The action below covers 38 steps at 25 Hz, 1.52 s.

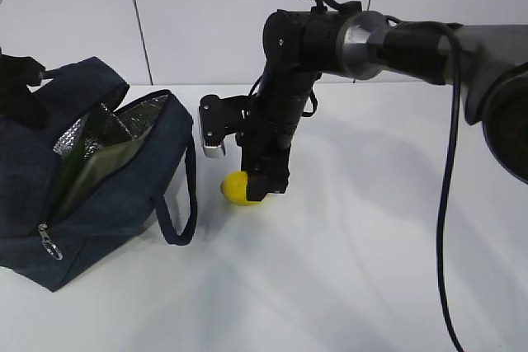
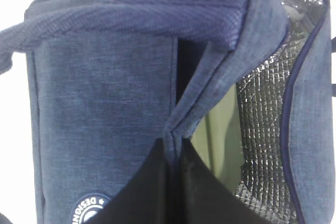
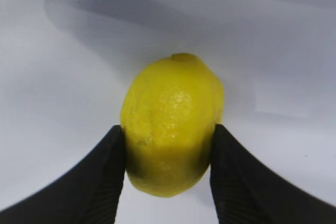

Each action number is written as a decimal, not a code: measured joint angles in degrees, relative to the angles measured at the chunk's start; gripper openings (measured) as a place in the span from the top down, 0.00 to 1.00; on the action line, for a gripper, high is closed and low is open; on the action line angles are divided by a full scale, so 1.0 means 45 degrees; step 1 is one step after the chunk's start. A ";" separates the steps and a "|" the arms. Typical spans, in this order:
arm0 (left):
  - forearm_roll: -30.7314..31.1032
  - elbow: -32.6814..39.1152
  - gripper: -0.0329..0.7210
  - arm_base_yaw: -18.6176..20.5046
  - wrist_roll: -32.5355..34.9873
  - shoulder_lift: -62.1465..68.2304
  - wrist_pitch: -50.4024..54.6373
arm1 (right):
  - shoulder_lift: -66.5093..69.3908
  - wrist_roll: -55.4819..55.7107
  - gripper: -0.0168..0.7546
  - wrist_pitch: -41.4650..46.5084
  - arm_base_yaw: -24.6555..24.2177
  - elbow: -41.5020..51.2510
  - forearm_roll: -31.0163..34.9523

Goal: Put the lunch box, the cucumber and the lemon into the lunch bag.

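Observation:
On the white table lies the yellow lemon [image 1: 235, 189] [image 3: 173, 103], a little to the right of the lunch bag. My right gripper [image 1: 254, 193] [image 3: 168, 153] comes down over it, and both black fingers press against its sides. The navy lunch bag [image 1: 124, 195] [image 2: 105, 103] stands at the left with its mouth open and its silver lining showing. Inside it I see the pale green lid of the lunch box [image 1: 103, 172] [image 2: 218, 129]. The cucumber is hidden. My left gripper [image 1: 18, 92] [image 2: 176, 150] is shut on the fabric rim of the bag and holds the mouth open.
One loop handle [image 1: 188, 204] of the bag hangs down toward the lemon. A zipper pull [image 1: 49, 242] dangles at the bag's front corner. My right arm's black cable [image 1: 450, 204] hangs at the right. A white wall stands behind the table.

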 joint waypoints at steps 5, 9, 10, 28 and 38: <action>0.0000 0.0000 0.96 0.0000 0.0000 0.0000 0.0000 | 0.0000 0.0611 0.53 0.0000 0.0000 0.0000 0.0000; 0.0000 0.0000 0.96 0.0000 0.0000 0.0000 0.0000 | 0.0000 0.0790 0.53 0.0000 0.0000 0.0000 0.0018; 0.0000 0.0000 0.96 0.0000 0.0000 0.0000 0.0000 | 0.0000 0.0799 0.53 0.0000 0.0000 0.0000 0.0018; 0.0000 0.0000 0.96 0.0000 0.0000 0.0000 0.0000 | 0.0021 0.1899 0.57 0.1325 0.0000 -0.1044 0.0026; -0.0175 0.0000 0.96 0.0000 0.0000 0.0000 0.0000 | -0.0700 0.7208 0.57 0.1404 -0.0029 -0.1387 -0.0938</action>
